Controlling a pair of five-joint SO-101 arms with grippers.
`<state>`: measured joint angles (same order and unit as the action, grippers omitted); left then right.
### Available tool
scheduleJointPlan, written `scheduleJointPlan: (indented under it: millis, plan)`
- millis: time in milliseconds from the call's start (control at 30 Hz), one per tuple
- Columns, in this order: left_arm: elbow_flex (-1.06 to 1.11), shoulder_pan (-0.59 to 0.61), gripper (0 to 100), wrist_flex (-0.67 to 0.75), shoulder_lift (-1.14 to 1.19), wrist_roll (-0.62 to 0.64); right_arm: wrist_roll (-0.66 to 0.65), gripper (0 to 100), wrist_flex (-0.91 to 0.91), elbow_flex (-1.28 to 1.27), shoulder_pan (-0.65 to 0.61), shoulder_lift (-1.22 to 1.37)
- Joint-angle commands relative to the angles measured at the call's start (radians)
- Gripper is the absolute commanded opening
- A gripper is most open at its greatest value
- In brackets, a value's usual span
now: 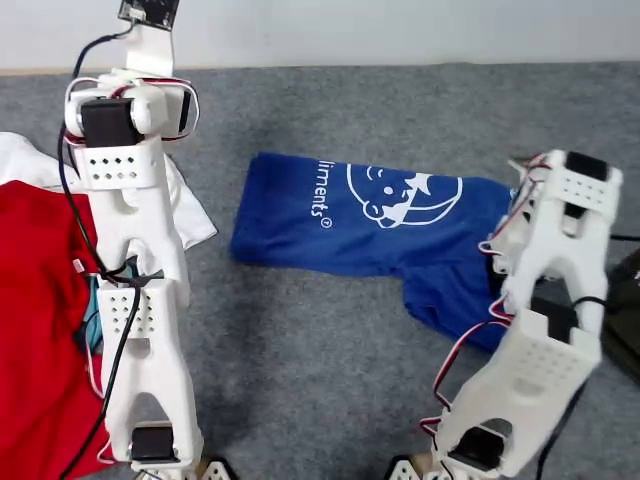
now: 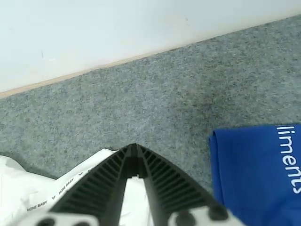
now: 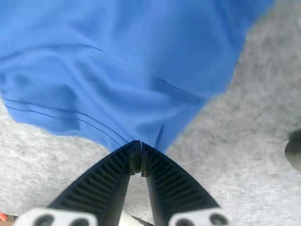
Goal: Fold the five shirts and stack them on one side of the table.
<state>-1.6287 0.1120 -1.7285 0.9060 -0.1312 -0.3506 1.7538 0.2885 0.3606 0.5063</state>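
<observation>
The blue shirt [image 1: 370,225] is laid out mid-table, barely folded, and no stack is built yet. The right gripper [image 3: 137,155] is pressed together at its hem. The left gripper [image 2: 134,157] is closed too, held over the white shirt [image 1: 190,215] — the red shirt [image 1: 35,300] is left crumpled.

The soft blue fabric shirt [image 1: 300,225] bore a white cartoon face and white lettering. The plain cloth shirt [image 1: 35,300] was solid red, and the white cloth shirt [image 1: 195,218] carried rows of tiny dark print. The felt tabletop [image 1: 300,380] was speckled grey. The ribbed left end effector [image 2: 134,149] and right end effector [image 3: 137,145] were black.
</observation>
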Motion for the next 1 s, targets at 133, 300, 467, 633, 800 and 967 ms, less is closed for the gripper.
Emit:
scheduleJointPlan:
  millis: [133, 300, 467, 633, 800, 967]
  plan:
    - [-0.042, -0.005, 0, -0.026, -0.074, 0.009, -0.032, 1.2, -0.054, -0.037, 0.076, 0.05]
    - [-0.042, -0.005, 0, -0.026, -0.077, 0.009, -0.034, 1.2, -0.101, -0.035, 0.108, 0.094]
    - [-0.042, -0.005, 0, -0.026, -0.077, 0.009, -0.034, 1.2, -0.128, -0.035, 0.13, 0.122]
    - [-0.042, -0.005, 0, -0.026, -0.077, 0.009, -0.034, 1.1, -0.111, -0.031, 0.165, 0.087]
    - [-0.042, -0.005, 0, -0.026, -0.077, 0.009, -0.032, 1.1, -0.071, -0.031, 0.127, -0.015]
    - [-0.042, -0.005, 0, -0.026, -0.077, 0.009, -0.021, 1.1, -0.076, -0.057, 0.03, -0.051]
